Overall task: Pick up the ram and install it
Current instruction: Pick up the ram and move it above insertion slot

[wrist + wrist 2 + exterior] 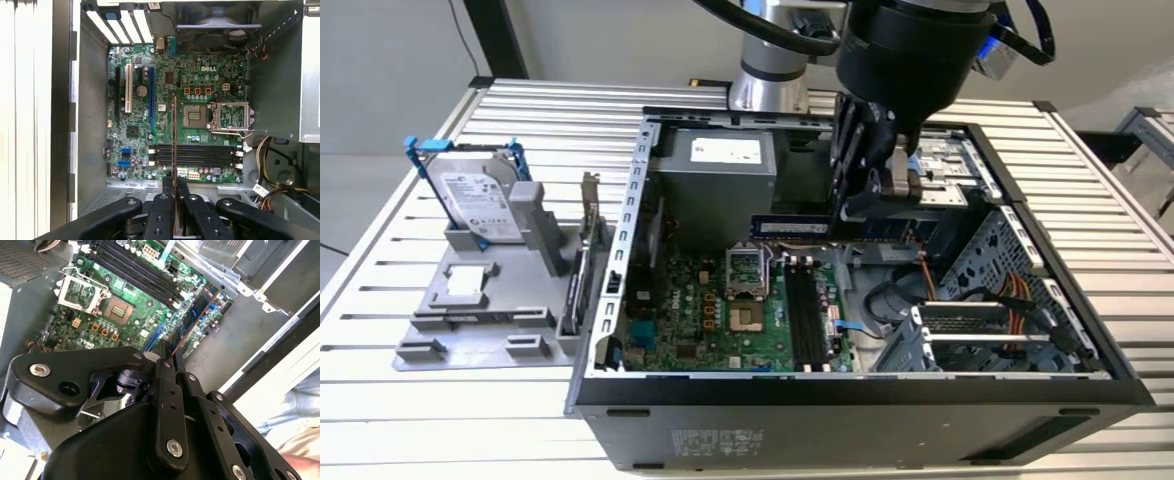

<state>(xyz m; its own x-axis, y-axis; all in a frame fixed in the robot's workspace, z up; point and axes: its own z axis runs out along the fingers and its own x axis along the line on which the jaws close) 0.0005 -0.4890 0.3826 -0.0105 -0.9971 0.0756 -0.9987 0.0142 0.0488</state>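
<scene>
The ram [790,228] is a thin dark stick with a white label, held level above the open computer case [854,395]. My gripper [855,213] is shut on it near its middle. In the first wrist view the ram [174,135] appears edge-on as a thin line running out from between my gripper [174,182] fingers, over the motherboard. In the second wrist view the ram [193,319] sticks out past the gripper [167,349]. The black memory slots [807,322] [200,155] [131,269] lie below, and the ram is clear of them.
On the exterior view's left, a silver hard drive [474,195] in a blue bracket stands on a grey holder [480,310], with a card [587,250] upright beside it. Inside the case are the power supply [714,165], CPU socket [744,268], orange cables [1014,295] and a drive cage [987,255].
</scene>
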